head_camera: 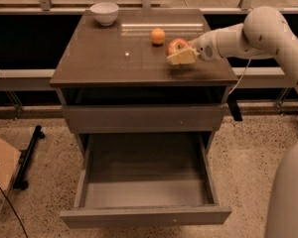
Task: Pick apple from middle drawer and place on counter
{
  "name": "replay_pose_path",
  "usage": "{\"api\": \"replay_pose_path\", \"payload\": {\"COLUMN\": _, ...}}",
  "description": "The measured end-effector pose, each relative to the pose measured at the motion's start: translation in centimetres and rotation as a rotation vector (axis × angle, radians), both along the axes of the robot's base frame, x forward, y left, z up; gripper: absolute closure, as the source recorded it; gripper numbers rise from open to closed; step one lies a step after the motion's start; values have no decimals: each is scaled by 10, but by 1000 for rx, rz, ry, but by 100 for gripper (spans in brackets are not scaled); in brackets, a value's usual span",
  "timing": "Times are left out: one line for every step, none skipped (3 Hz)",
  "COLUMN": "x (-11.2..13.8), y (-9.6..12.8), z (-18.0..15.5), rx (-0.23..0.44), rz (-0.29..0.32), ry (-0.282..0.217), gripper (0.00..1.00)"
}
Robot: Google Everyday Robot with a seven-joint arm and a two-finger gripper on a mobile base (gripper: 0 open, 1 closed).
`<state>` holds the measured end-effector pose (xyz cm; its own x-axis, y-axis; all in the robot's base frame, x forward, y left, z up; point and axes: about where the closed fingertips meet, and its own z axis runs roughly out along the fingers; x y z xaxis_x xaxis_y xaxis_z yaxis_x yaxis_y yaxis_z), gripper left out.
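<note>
The apple (177,44) was over the tabletop (99,63) and not in the drawer, so I judged the step in hand to be the placing. Reading across from the left, a white bowl (104,13) stood at the far left corner. A plain orange fruit (158,35) sat right of the middle, toward the back. Just to its right, close but apart, was the apple, in the opening gripper (180,53) near the right edge. The pale fingers (181,59) were opening about the apple's lower part, with its red top showing above them. I could not tell whether it touched the surface or hung just over it. The arm (248,33) reached in from the right. Below, the middle drawer (144,214) stood pulled out, its floor bare. The next move, as I judged it, called for leaving the apple there. The fingers would need to finish opening gently, so it would not roll toward the orange fruit or the edge, before backing away to the right.
</note>
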<state>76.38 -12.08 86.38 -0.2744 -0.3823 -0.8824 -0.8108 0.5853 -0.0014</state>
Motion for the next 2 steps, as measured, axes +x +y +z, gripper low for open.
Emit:
{"api": "replay_pose_path", "payload": {"x": 11, "y": 6, "z": -10, "rx": -99, "rz": -12, "ry": 34, "gripper": 0}}
{"api": "replay_pose_path", "payload": {"x": 12, "y": 6, "z": -12, "rx": -107, "rz": -13, "ry": 36, "gripper": 0}}
